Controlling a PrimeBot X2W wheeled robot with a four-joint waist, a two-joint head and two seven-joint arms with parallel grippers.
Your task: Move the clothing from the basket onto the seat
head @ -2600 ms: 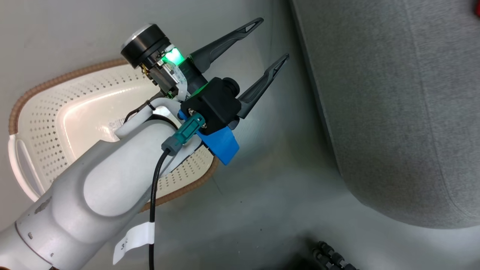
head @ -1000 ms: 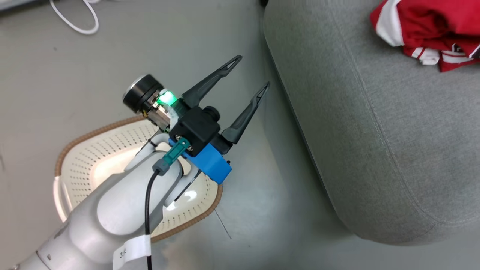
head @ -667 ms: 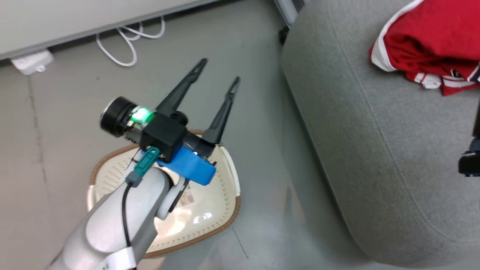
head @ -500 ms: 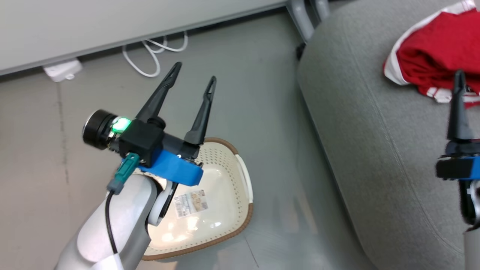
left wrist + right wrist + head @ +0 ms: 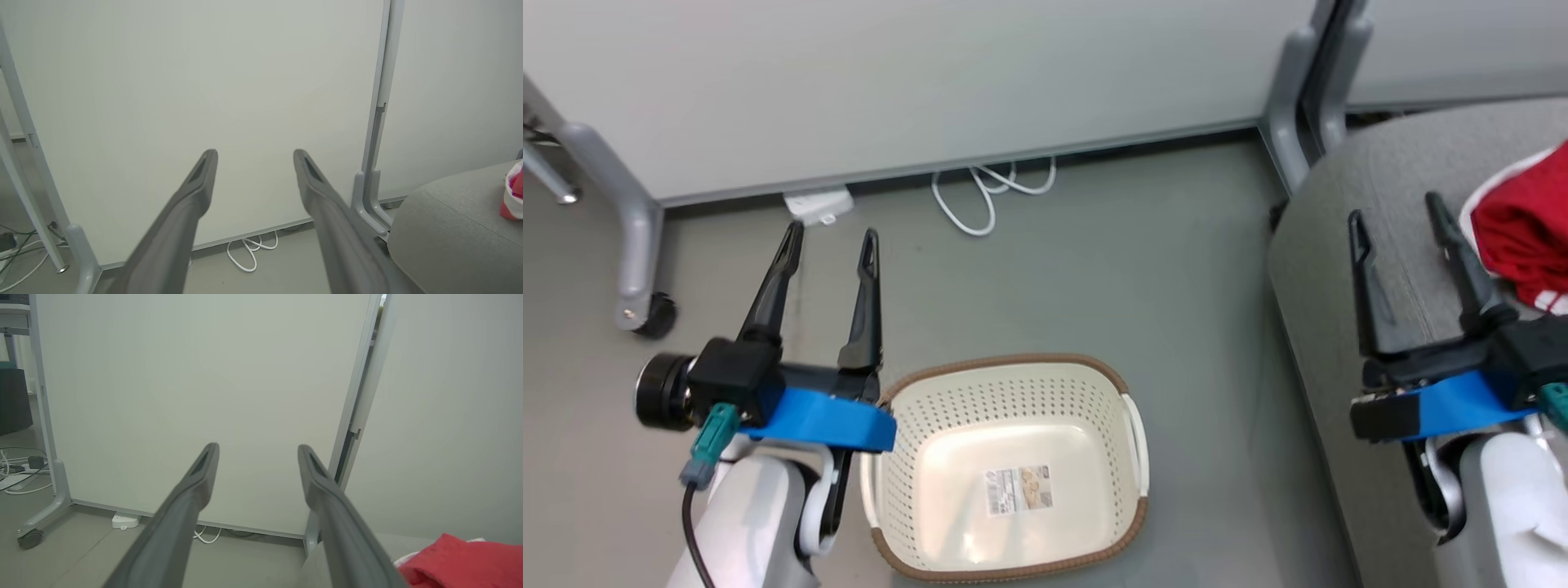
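Basket point(image 5: 1005, 360) stands upright on the floor point(image 5: 1160, 269), near centre in the head view. Its inside is bare cream plastic with 1 label point(image 5: 1019, 488) on the bottom.

Clothing point(image 5: 1523, 241): red fabric with white trim, lying on top of the seat point(image 5: 1323, 327) at far right, cut off by the frame edge. Cannot tell whether the heap is 1 garment or 2.

Left end effector point(image 5: 832, 234): raised just left of the basket, 2 fingers spread, nothing between them. The left wrist view confirms the gap is empty.

Right end effector point(image 5: 1395, 209): over the left part of the seat, 2 fingers spread, empty. The clothing lies just right of it, apart from the fingers; in the right wrist view the red fabric point(image 5: 457, 559) sits low at the right.

Both point toward the white panel point(image 5: 931, 82) on the far side, with a white cable point(image 5: 992, 192) looped at its foot.

Judgement: the transfer looks done, since the basket is empty and the red fabric is on the seat. Both arms are still moving. The next move calls for a check that all the fabric rests fully on the cushion, away from its rounded left edge. If any hangs off, the right arm is the closer one to nudge it further right.
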